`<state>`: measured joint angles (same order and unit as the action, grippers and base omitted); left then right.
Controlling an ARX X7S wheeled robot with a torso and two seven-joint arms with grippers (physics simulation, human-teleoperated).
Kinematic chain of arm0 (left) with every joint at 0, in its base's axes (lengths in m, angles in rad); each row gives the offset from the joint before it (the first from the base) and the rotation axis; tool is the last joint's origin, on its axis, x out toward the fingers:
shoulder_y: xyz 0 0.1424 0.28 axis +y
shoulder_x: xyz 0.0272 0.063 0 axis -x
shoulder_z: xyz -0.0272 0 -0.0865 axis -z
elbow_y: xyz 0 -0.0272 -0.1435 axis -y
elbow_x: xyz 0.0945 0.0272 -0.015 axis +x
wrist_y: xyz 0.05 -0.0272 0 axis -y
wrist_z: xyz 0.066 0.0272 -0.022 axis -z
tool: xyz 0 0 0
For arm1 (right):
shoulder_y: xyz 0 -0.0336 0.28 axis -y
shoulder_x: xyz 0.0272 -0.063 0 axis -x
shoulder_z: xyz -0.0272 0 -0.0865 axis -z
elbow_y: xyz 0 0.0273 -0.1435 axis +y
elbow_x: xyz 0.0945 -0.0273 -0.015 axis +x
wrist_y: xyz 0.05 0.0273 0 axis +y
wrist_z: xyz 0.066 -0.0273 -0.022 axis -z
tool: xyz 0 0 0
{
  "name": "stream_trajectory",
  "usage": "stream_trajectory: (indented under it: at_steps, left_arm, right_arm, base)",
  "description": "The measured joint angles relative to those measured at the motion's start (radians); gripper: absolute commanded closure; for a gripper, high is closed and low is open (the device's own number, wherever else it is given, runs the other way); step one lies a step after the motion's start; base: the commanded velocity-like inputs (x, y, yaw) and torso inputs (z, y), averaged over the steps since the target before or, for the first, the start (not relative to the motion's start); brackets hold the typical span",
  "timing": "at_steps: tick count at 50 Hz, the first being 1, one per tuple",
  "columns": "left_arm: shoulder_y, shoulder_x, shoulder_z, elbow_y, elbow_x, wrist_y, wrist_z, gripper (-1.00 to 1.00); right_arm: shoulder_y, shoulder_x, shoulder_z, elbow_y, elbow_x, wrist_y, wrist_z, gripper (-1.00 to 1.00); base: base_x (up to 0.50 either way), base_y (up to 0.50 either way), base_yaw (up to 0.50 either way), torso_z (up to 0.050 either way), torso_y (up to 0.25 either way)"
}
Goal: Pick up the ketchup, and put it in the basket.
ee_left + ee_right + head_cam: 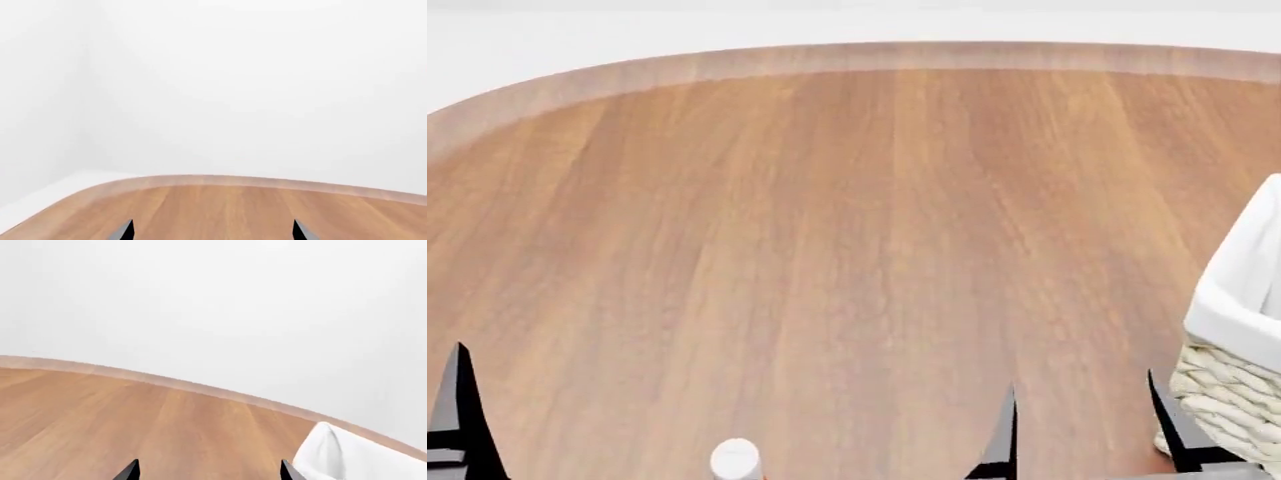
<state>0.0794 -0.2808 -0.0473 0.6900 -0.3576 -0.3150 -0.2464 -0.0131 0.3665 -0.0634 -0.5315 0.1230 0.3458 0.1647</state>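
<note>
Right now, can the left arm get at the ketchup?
Probably yes. Only the ketchup's white cap shows, on bare table between the open left gripper and right gripper, nothing blocking it.

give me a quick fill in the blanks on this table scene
1. The basket stands at the table's ____ edge in the head view.
2. Of the ketchup, only its ____ cap shows.
3. The basket's cloth liner is ____ in colour.

Missing words: right; white; white
</note>
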Motion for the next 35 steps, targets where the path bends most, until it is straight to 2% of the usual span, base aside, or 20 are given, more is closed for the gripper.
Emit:
stream_trajectory:
  at_steps: [18,35]
  left_arm:
    - [0.025,-0.006,-0.040,0.040,-0.037,0.017,-0.016,-1.00]
    - [0.036,-0.011,-0.050,0.041,-0.045,0.036,-0.021,-1.00]
  right_arm:
    - [0.113,0.191,-0.032,-0.005,0.252,0.252,-0.331,-1.00]
    - [0.220,0.284,-0.082,0.049,0.386,0.328,-0.565,-1.00]
  base:
    - [0.00,0.00,0.00,0.000,0.000]
    - [0.00,0.00,0.00,0.000,0.000]
